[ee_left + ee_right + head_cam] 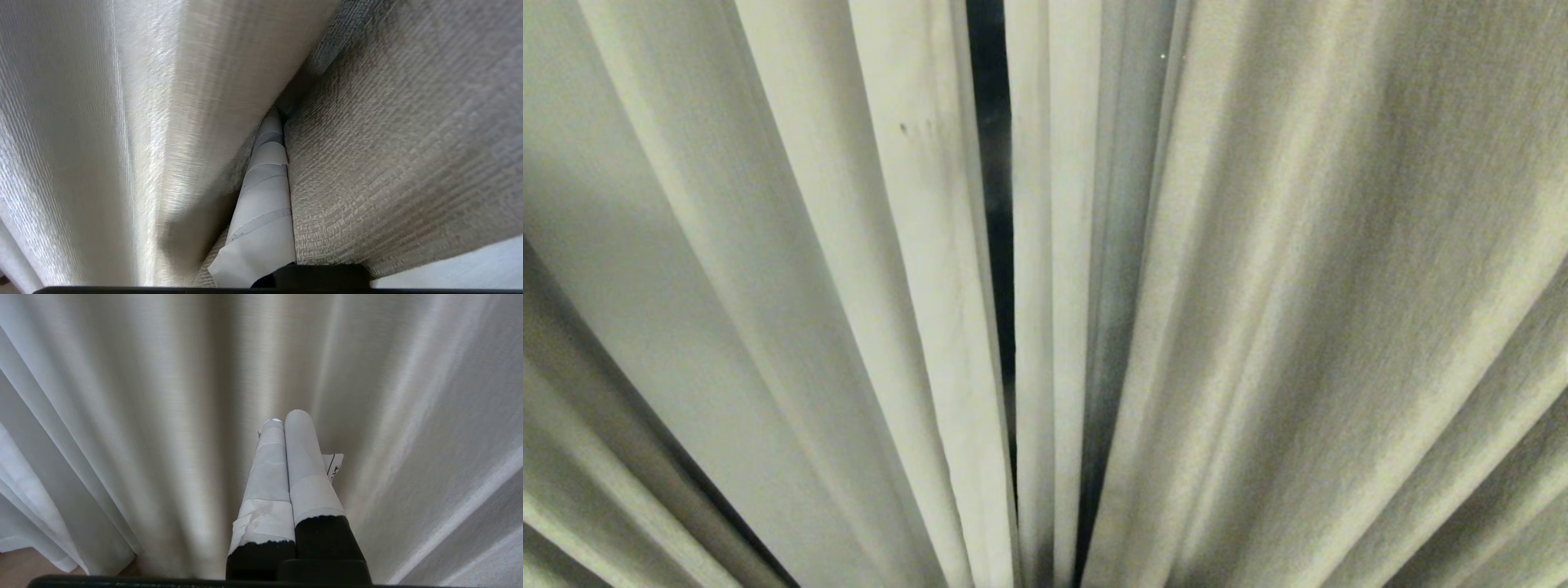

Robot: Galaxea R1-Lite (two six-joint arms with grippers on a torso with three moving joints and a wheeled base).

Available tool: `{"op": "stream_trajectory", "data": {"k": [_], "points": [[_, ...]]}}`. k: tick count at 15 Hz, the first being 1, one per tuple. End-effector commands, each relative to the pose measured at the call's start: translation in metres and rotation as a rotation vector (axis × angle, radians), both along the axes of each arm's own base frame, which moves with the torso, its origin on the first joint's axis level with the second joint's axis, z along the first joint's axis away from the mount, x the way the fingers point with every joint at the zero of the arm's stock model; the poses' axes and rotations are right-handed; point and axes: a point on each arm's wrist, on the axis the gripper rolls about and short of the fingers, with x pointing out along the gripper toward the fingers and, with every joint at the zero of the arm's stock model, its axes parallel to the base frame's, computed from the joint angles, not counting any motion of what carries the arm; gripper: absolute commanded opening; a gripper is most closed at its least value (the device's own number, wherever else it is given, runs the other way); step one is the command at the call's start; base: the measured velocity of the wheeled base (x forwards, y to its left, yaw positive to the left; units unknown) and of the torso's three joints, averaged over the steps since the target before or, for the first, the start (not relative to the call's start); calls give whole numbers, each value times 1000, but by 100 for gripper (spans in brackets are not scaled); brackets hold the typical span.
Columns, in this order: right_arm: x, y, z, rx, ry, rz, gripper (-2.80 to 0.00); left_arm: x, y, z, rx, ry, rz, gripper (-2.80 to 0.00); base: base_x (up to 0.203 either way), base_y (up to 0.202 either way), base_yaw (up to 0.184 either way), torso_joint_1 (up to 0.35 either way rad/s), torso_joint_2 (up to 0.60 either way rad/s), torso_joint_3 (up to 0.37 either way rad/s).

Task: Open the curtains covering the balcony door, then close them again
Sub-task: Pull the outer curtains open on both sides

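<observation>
Filling the whole head view, the curtains (768,327) in cream vertical folds fanning out from bottom centre, with a narrow dark slit (996,204) between the two halves just left of the middle, and behind it something dark, too little exposed to identify as the balcony door; neither arm visible in that view. On the robot's left, the left gripper (271,139) pushed in among the coarser woven folds, one tape-wrapped finger (263,212) visible, the other hidden under fabric draped against it, closed, though whether cloth is actually pinched cannot be told. On the robot's right, the right gripper (288,420) shut with both taped fingers pressed together and nothing between them, pointing at smoother, thinner folds, tips just before the cloth, a strip of bare floor (24,567) beneath the hem
</observation>
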Motion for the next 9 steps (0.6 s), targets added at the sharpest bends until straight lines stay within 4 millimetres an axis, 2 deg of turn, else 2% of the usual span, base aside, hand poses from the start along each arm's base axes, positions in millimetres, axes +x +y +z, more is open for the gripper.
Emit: {"op": "stream_trajectory", "data": {"k": [1,9], "points": [[0,0,0,-1,2,1,-280,-10,-13,13,48,-37,-4,-280,0,0,0,0,0,0],[0,0,0,-1,2,1,-280,-26,-47,35,130,-99,-36,-280,0,0,0,0,0,0]]}}
